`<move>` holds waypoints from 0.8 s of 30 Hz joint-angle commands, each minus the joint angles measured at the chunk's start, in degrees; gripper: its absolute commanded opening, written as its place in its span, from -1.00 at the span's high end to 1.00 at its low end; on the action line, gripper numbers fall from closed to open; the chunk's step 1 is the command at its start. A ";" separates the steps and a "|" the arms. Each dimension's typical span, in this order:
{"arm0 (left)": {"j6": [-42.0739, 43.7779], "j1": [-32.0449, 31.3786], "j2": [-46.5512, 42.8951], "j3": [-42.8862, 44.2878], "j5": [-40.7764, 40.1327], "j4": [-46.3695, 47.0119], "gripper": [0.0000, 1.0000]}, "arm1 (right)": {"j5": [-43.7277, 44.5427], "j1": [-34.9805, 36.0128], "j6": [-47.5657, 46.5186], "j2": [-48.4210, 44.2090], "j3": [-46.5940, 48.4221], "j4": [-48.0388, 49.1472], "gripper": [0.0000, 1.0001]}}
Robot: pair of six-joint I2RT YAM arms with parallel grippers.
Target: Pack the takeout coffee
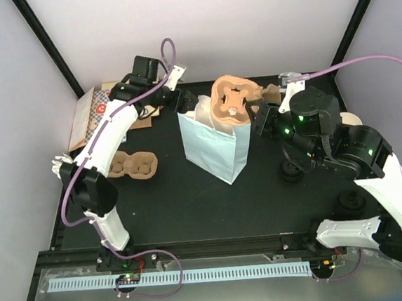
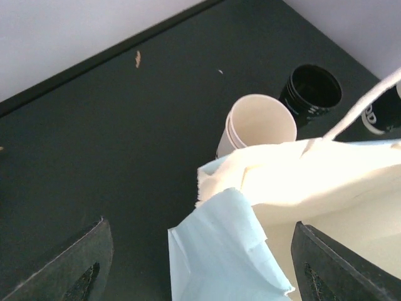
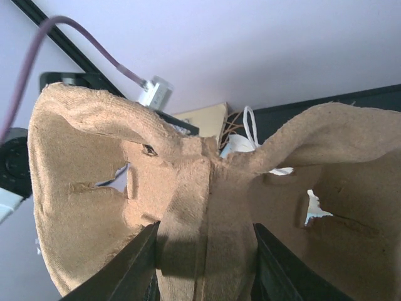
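The light blue paper bag [image 1: 215, 146] stands open in the middle of the table. My right gripper [image 1: 258, 114] is shut on the middle rib of a brown cardboard cup carrier [image 1: 233, 100] and holds it over the bag's mouth. The rib fills the right wrist view [image 3: 203, 251] between my jaws. My left gripper [image 1: 179, 96] is open at the bag's back left corner, with the bag's rim [image 2: 219, 244] between its wide-apart jaws. A stack of lidless cream cups [image 2: 258, 125] stands beyond the bag. No lidded cup shows.
A second cup carrier [image 1: 133, 165] lies on the left of the table. Brown paper bags [image 1: 92, 114] lie at the back left. Black round pieces sit at the right [image 1: 292, 172] and near the cream cups [image 2: 311, 94].
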 commanded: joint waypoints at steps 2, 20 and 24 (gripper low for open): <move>6.94 -2.90 2.75 4.84 -2.98 -9.10 -0.61 | 0.46 -0.57 0.89 -0.60 0.33 5.84 0.26; 5.33 -4.25 1.49 8.57 -11.22 -15.52 0.51 | -1.83 -0.54 2.49 -1.88 -4.12 10.37 0.25; 2.88 -4.60 -1.31 5.67 -9.17 -14.32 0.77 | -3.77 -0.54 3.00 -1.54 -4.39 11.07 0.25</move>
